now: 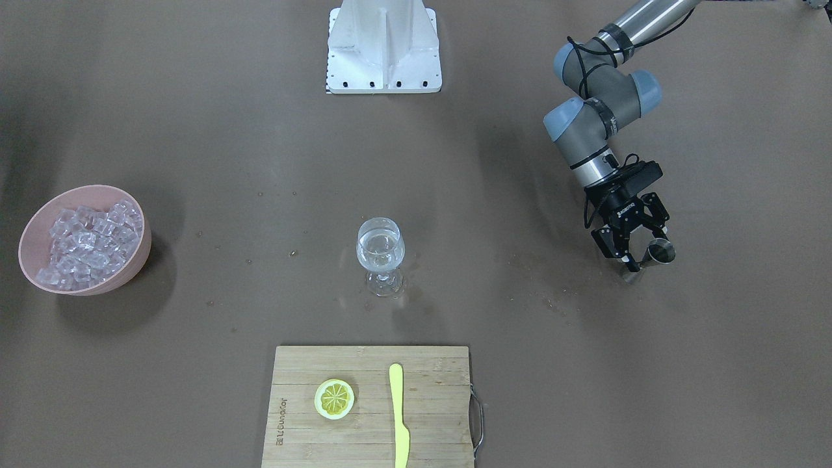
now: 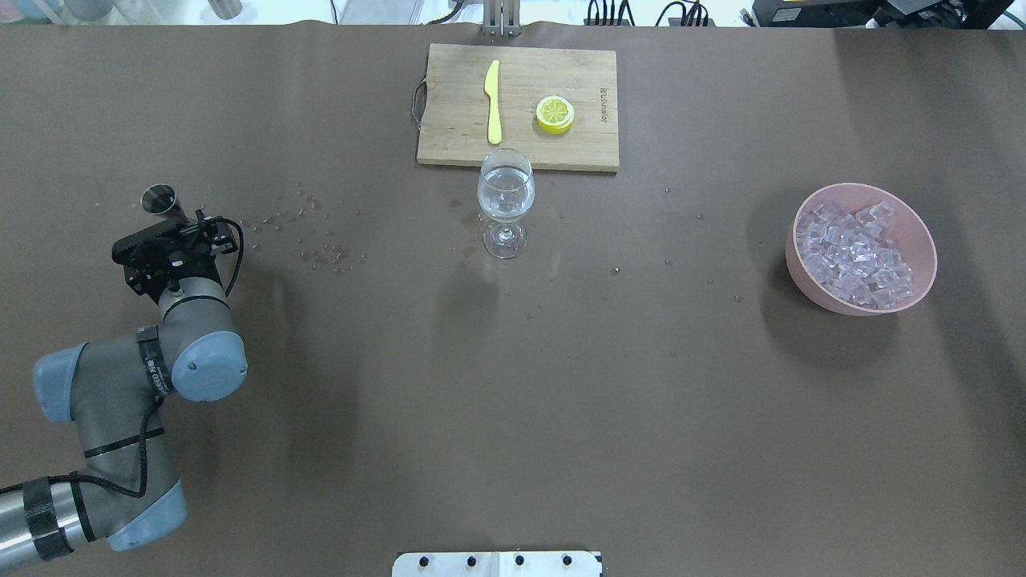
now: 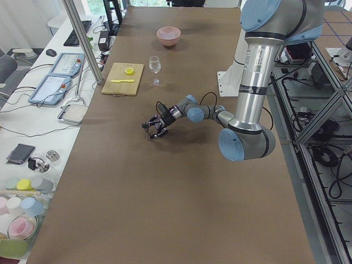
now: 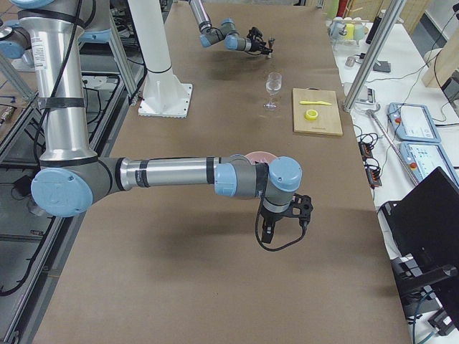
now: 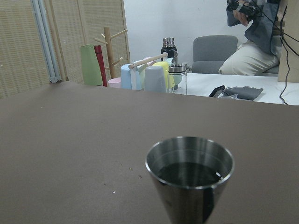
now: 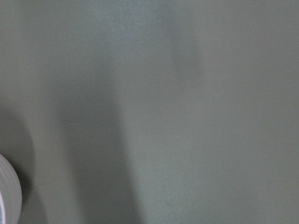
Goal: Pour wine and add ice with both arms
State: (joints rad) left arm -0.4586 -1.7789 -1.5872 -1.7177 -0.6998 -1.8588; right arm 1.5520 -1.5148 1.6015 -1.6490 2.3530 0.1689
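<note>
Left claw (image 1: 636, 255) at steel jigger (image 1: 662, 250)

- My arms (image 1: 598, 110): two
- Wine glass (image 1: 381, 257): one
- Jigger (image 1: 660, 250): one
- Bowl (image 1: 84, 190): one
- Ice cubes (image 1: 88, 244): heaped, uncounted
- Cutting board (image 1: 429, 403), lemon slice (image 1: 335, 398), knife (image 1: 398, 416): one each

The only print I could make out sat on the pale wooden cutting board with a metal handle (image 1: 429, 416): dark letters along one short edge that looked like "Joyoung", with a small boxed mark beside them that I could not read. The black two-finger gripper of the left arm (image 1: 629, 261) carried white lettering on its body, too small to read, and so did the black strap (image 2: 152, 370) around the grey-and-silver left arm (image 2: 120, 401)
</note>
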